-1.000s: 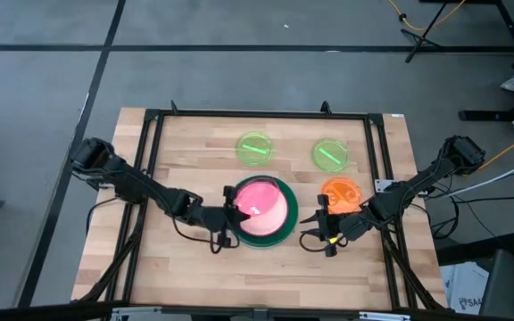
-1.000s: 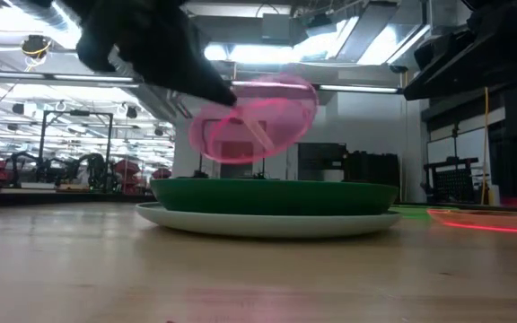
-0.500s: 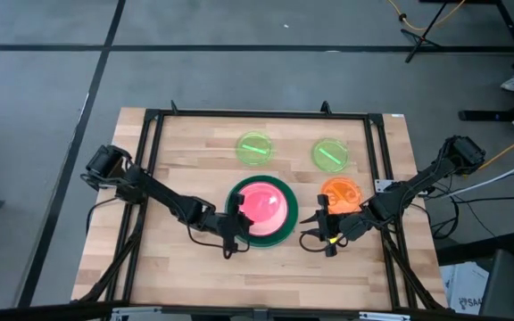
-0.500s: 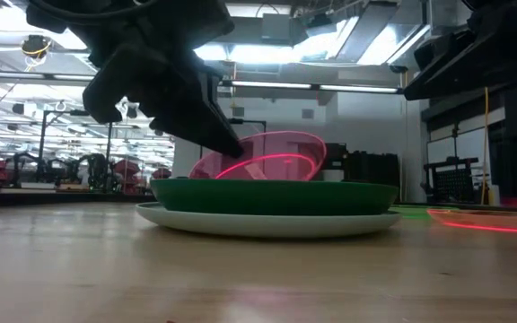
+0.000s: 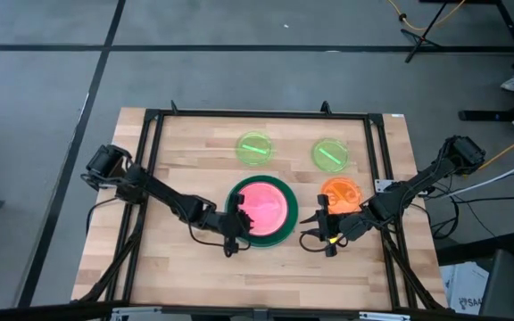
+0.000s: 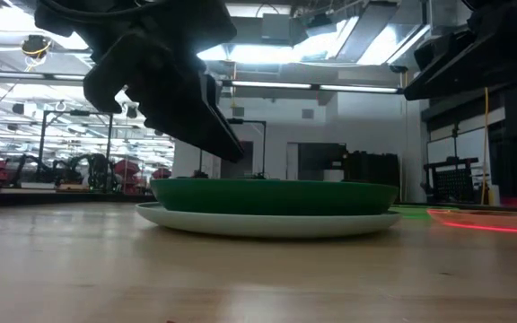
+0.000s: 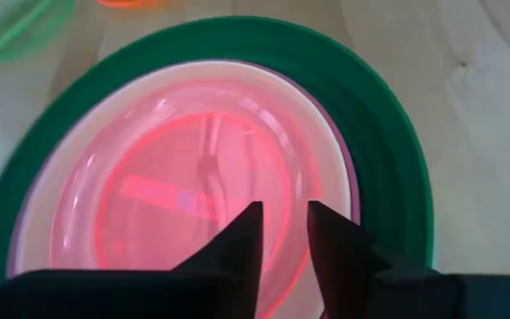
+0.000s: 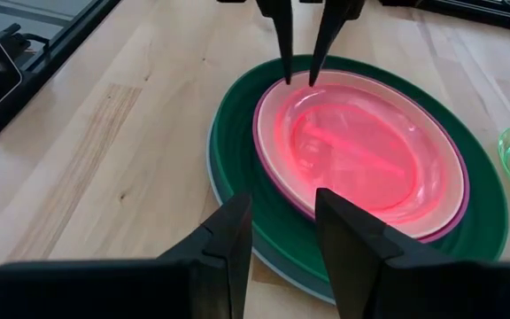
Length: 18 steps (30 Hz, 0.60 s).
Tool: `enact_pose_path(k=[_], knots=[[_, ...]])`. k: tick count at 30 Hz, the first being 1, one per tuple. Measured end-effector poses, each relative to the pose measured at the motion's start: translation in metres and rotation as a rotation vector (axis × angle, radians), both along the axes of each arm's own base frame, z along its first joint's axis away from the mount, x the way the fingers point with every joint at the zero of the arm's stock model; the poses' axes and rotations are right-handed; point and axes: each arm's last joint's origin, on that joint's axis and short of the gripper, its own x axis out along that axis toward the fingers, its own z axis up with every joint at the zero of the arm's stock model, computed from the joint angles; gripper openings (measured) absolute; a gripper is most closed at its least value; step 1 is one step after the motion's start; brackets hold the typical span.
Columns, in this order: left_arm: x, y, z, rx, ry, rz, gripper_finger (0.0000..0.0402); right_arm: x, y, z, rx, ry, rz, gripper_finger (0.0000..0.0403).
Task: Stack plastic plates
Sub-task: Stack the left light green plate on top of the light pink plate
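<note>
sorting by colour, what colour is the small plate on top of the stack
Translucent red small plate, glowing pinkish; clearest in the right wrist view.

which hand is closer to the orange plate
Right. The right hand hangs just beside the orange plate, at its near-left edge. The left hand is farther off, over the left rim of the dark green plate stack.

No text, label, brand, number or sign can be read in any view, neither on the plates, nor on the arms, nor in the room behind, except a few partly legible letters on the white box at the lower right of the high view
</note>
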Motion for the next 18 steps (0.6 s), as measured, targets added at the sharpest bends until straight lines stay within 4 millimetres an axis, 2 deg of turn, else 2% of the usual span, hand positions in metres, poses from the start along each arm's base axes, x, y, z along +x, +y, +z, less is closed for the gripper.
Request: enact_pose_path(k=[6, 18], knots=[[0.001, 0.004, 0.002, -0.071, -0.003, 0.029, 0.0118, 0.0, 0.0, 0.0, 0.0, 0.0, 0.0, 0.0117], [-0.004, 0.034, 0.052, -0.187, -0.203, 0.253, 0.0121, 0.0, 0.0, 0.0, 0.002, -0.001, 0.0, 0.0117]])
